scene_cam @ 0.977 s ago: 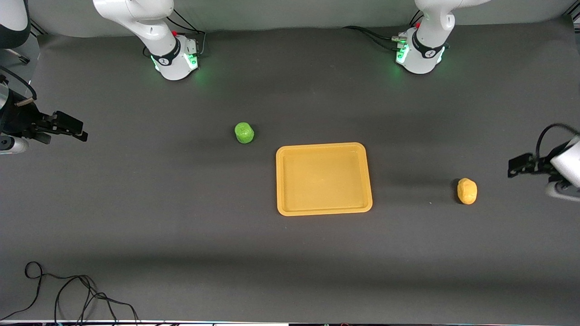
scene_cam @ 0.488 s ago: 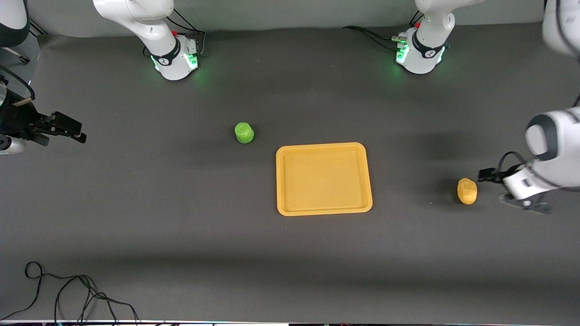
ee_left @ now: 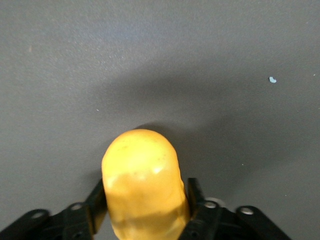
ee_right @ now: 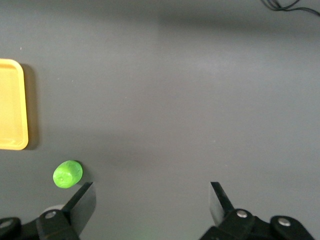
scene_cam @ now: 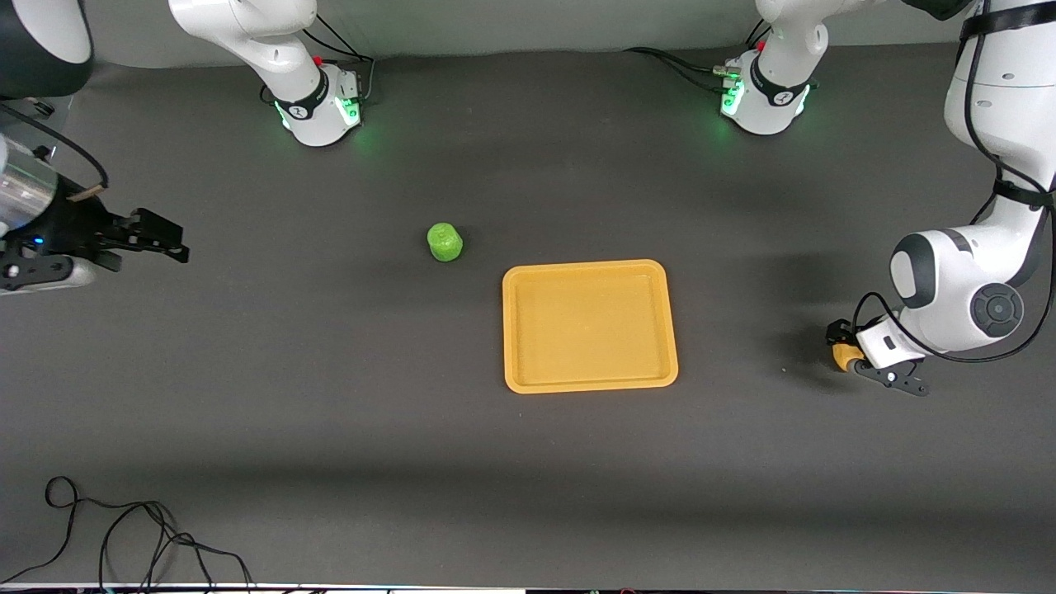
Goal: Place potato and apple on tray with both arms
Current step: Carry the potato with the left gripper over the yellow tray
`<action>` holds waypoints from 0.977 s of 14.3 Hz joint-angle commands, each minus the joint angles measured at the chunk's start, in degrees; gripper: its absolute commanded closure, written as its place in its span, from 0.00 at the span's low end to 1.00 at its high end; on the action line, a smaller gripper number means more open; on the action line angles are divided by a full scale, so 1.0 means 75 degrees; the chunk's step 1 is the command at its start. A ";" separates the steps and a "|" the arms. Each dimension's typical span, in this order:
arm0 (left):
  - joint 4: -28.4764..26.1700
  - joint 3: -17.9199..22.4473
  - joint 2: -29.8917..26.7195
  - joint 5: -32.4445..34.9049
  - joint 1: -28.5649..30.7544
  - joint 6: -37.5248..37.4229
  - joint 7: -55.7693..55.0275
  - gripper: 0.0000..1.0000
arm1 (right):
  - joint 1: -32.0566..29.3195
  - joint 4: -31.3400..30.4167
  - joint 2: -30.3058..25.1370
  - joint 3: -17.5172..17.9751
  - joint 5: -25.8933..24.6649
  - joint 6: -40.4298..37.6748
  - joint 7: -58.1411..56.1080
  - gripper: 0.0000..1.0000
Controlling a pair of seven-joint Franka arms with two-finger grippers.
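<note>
The yellow-orange potato (scene_cam: 841, 358) lies on the table at the left arm's end, mostly hidden by my left gripper (scene_cam: 846, 351). In the left wrist view the potato (ee_left: 142, 170) fills the space between the fingers (ee_left: 98, 197), which are closing in on both its sides; my left gripper (ee_left: 145, 187) is not yet shut on it. The green apple (scene_cam: 445, 242) sits beside the tray's corner nearest the right arm's base. The yellow-orange tray (scene_cam: 590, 267) lies in the middle with nothing on it. My right gripper (scene_cam: 173, 243) is open and holds nothing at the right arm's end, well away from the apple.
The right wrist view shows my right gripper (ee_right: 152, 192) open over bare dark table, with the apple (ee_right: 68, 174) by one finger and the tray's edge (ee_right: 12, 105). A black cable (scene_cam: 124, 536) lies at the table's near corner.
The left arm has swung in and come down onto the potato, with its fingers now on both sides of it. The right gripper has shifted slightly toward the table's middle.
</note>
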 commanded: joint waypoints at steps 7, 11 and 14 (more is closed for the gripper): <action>0.1069 -0.2289 -0.1217 -0.0839 -0.0100 -0.2902 -0.3396 1.00 | 0.3487 -0.1162 -0.0247 -0.0021 0.0027 0.0828 0.4788 0.00; 0.0964 -0.2692 -0.1007 -0.0839 -0.1258 -0.2318 -0.5064 1.00 | 0.4498 -0.3079 -0.1239 -0.0033 0.0015 0.2022 0.5825 0.00; 0.0964 -0.2680 -0.0434 -0.0815 -0.1963 -0.1439 -0.5828 1.00 | 0.4801 -0.5004 -0.2482 -0.0021 0.0015 0.3113 0.5848 0.00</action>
